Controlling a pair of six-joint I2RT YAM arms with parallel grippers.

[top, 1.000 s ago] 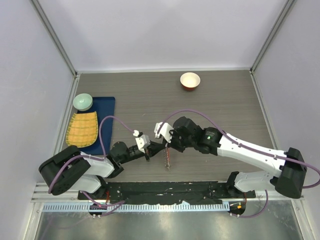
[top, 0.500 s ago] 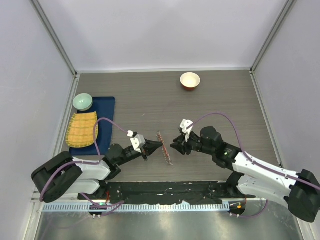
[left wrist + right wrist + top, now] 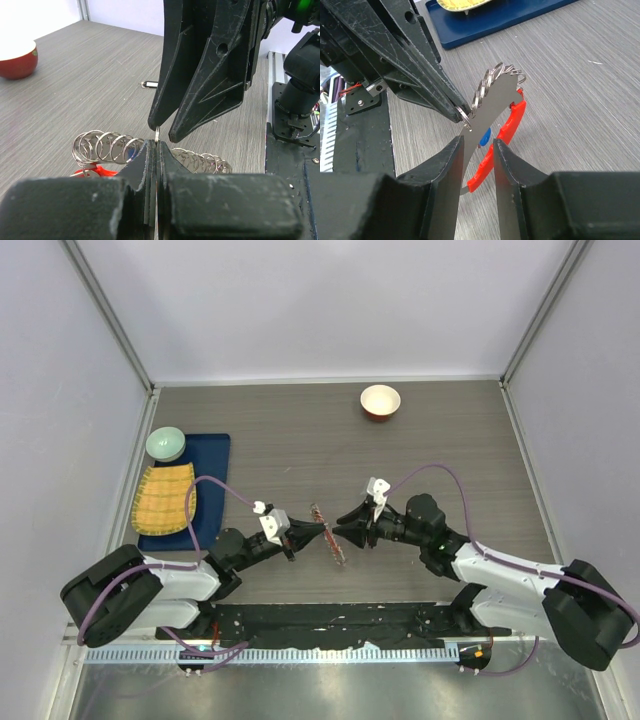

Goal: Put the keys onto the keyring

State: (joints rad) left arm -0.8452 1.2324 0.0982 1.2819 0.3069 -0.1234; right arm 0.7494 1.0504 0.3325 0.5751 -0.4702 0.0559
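The keyring (image 3: 331, 540) is held above the table between the two gripper tips. It is a red curved bar (image 3: 507, 127) beside a flat silvery plate (image 3: 487, 112), with a coil of silvery rings (image 3: 107, 146). A blue bit (image 3: 484, 136) shows against the plate. My left gripper (image 3: 156, 142) is shut on a small silvery ring (image 3: 465, 116) at the plate's edge. My right gripper (image 3: 476, 140) is open. Its jaws stand apart over the plate and the red bar, nose to nose with the left gripper (image 3: 322, 530). A tiny dark-and-white piece (image 3: 149, 84) lies further off.
A red-rimmed white bowl (image 3: 380, 400) stands at the back. At the left, a blue tray (image 3: 215, 455) holds a yellow woven mat (image 3: 165, 498) and a pale green bowl (image 3: 166, 443). The black base rail (image 3: 330, 625) runs along the near edge.
The right gripper opened and turned, staying near the left gripper's tips. The keyring is still held above the table. The left gripper stayed shut.
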